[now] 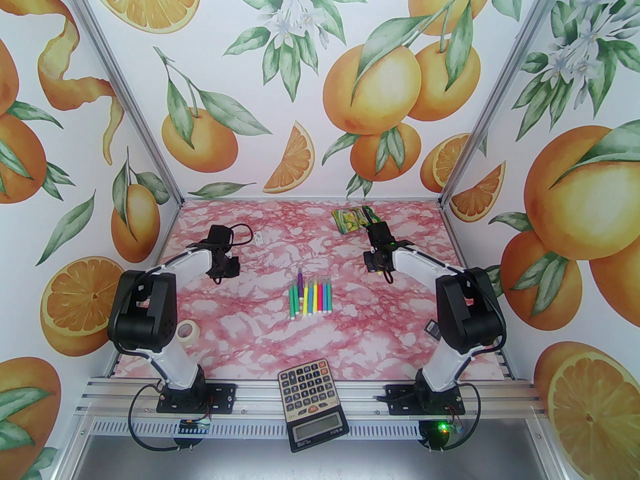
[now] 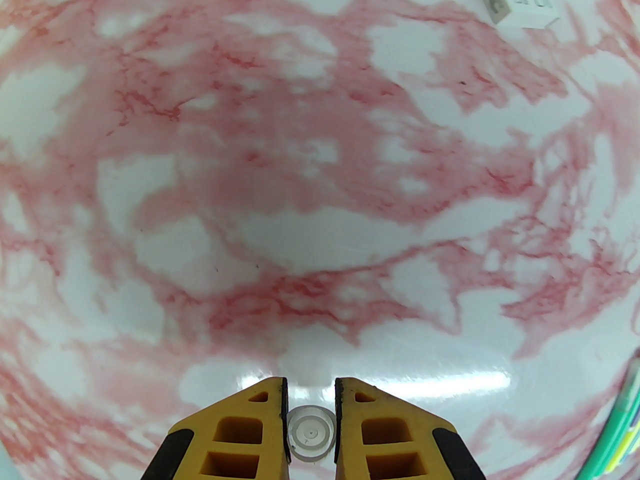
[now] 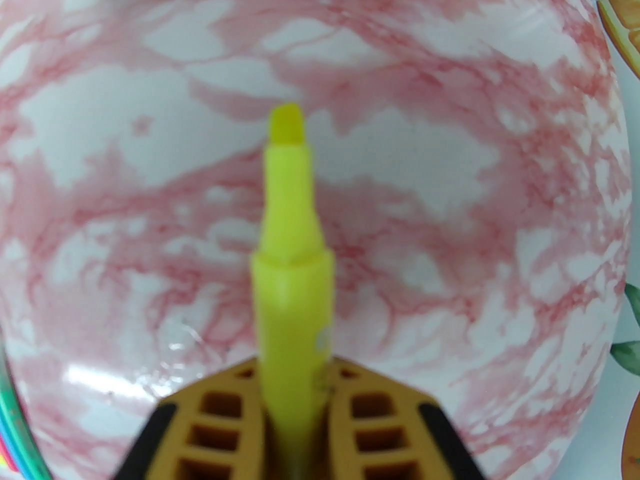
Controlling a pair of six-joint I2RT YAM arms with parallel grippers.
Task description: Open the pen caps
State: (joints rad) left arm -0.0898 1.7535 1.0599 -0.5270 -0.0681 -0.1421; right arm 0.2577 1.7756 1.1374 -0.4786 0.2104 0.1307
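table [image 1: 250, 328]: a pink-and-white marbled top is seen, walled on three sides by an orange-fruit print.
calculator [image 1: 310, 398]: laid at 6 o'clock on the table's near edge, display end nearest the arm bases, overhanging the metal rail.
right gripper [image 3: 295, 363]: held above the table at 2 o'clock from the row of pens; the yellow fingers are clamped on the barrel of the yellow pen.
left gripper [image 2: 310, 385]: held above bare table at 10 o'clock from the row; the fingers are drawn in on a pen cap, each touching one side of it.
packet [image 1: 350, 218]: a green and yellow wrapper is seen at 1 o'clock, near the back wall.
tape roll [image 1: 187, 329]: a pale roll lies flat at 8 o'clock, just beside the left arm.
row of pens [image 1: 311, 297]: about nine short markers lie side by side at the table's centre, pointing 12 to 6; green, purple, yellow, blue and pink are made out. The purple one juts furthest toward 12. Their caps are too small to tell apart.
yellow pen [image 3: 290, 248]: uncapped, its chisel tip bared and pointing away from the fingers.
pen cap [image 2: 311, 433]: small, round, clear plastic, seen end-on between the left fingers.
white tag [image 2: 520, 3]: a small printed block lies at 1 o'clock in the left wrist view.
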